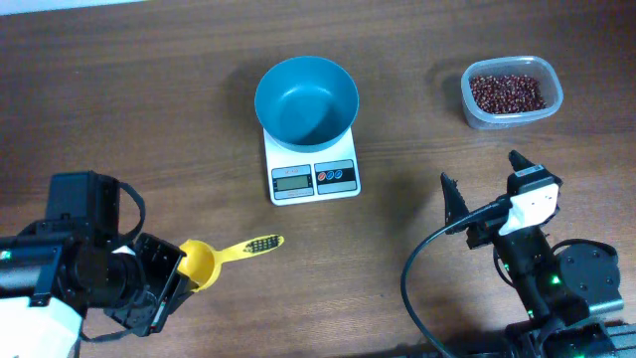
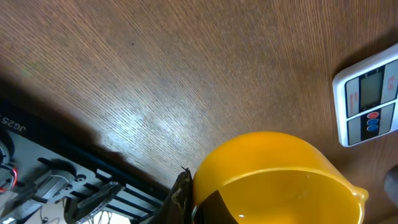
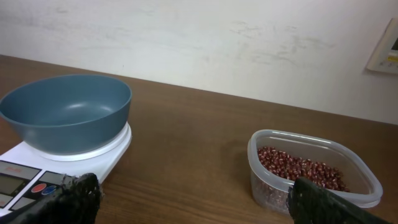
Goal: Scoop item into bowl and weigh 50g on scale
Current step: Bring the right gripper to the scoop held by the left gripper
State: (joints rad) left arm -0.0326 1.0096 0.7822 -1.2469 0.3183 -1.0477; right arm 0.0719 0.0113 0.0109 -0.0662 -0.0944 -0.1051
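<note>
The light-blue bowl (image 1: 306,99) stands empty on the white scale (image 1: 313,179), also seen in the right wrist view (image 3: 68,115) (image 3: 37,174). The scale's display and buttons show in the left wrist view (image 2: 370,102). The red-brown beans (image 1: 507,92) (image 3: 298,169) lie in a clear tub at the far right. My left gripper (image 1: 171,280) (image 2: 189,202) is shut on the cup of an empty yellow scoop (image 1: 202,262) (image 2: 273,180) at the front left, low over the table. My right gripper (image 1: 485,184) (image 3: 199,205) is open and empty, in front of the tub.
The clear tub (image 1: 550,107) (image 3: 311,144) sits at the back right. The scoop's handle (image 1: 253,245) points right toward the scale. My left arm's base (image 1: 70,259) fills the front left corner, my right arm's base (image 1: 566,288) the front right.
</note>
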